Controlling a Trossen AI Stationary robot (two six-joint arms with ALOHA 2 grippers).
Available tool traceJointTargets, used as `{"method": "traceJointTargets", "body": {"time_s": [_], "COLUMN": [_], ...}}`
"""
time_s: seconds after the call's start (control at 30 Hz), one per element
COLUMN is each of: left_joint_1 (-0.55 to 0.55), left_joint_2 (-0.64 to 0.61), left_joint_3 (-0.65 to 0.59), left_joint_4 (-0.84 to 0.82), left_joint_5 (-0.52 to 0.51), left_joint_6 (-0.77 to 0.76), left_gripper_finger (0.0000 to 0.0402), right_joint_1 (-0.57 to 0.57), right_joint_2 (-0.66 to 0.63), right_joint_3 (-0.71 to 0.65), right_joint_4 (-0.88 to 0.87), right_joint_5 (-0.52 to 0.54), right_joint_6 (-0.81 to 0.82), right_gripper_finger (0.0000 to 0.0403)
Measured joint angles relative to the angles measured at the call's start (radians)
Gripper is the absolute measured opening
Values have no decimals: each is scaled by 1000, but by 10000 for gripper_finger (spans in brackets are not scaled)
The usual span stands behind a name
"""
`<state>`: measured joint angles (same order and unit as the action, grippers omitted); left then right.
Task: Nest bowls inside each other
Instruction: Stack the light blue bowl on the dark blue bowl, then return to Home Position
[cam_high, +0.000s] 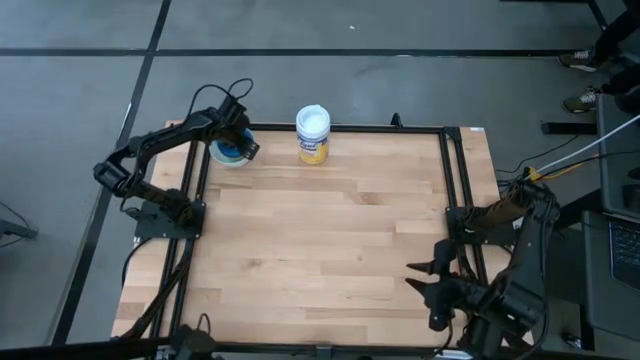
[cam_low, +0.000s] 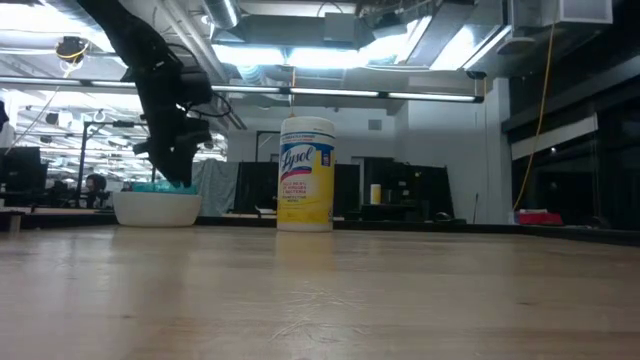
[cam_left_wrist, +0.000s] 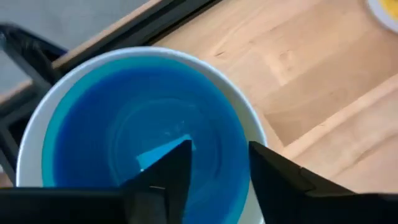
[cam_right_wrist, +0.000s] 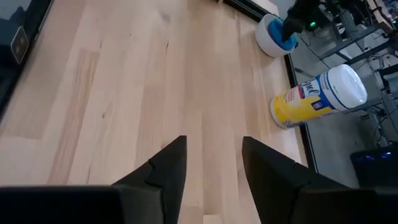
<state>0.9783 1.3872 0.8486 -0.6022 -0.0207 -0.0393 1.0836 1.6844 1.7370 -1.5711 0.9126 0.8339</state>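
**Bowls stacked at the far left corner, left gripper just above them**

Wooden boards make the table (cam_high: 330, 240), with a black frame around it and grey floor beyond. At the far left corner stands the stack of bowls (cam_high: 228, 152): a white bowl (cam_left_wrist: 31, 134) outside, a teal rim inside it, and the dark blue bowl (cam_left_wrist: 143, 124) on top. I cannot see other colours below. The left gripper (cam_left_wrist: 214, 177) hangs over the blue bowl with its fingers apart and nothing between them. The blue bowl seems to sit level in the stack.

The wipes jar (cam_high: 313, 134) stands upright beside the stack, not touching it.

To do this step well, I think the left arm should rise straight up, fingers kept apart, so no fingertip catches the blue rim and tips the stack toward the frame.

The right gripper (cam_right_wrist: 211, 168) waits near the table's near right edge, fingers apart, empty.
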Motion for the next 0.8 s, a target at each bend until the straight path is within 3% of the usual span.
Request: {"method": "traceJointTargets", "body": {"time_s": [0.13,0.3,0.43,0.53,0.7,0.8], "left_joint_1": [-2,-4,-54,-151,-292,-360], "left_joint_2": [-20,-21,-85,-235,-627,-868], "left_joint_3": [0,0,-11,-80,-281,-403], "left_joint_4": [22,-1,63,239,528,644], "left_joint_5": [33,-31,140,245,206,203], "left_joint_6": [33,43,51,37,14,16], "left_gripper_finger": [171,166,156,153,150,150], "right_joint_1": [-2,-3,-3,10,120,188], "right_joint_2": [-12,-19,-19,-43,-280,-451], "right_joint_3": [0,0,0,-42,-359,-545], "right_joint_4": [0,0,0,7,-3,-3], "right_joint_5": [20,42,42,64,189,359], "right_joint_6": [3,0,-3,23,352,543], "right_gripper_finger": [162,155,143,132,109,105]}}
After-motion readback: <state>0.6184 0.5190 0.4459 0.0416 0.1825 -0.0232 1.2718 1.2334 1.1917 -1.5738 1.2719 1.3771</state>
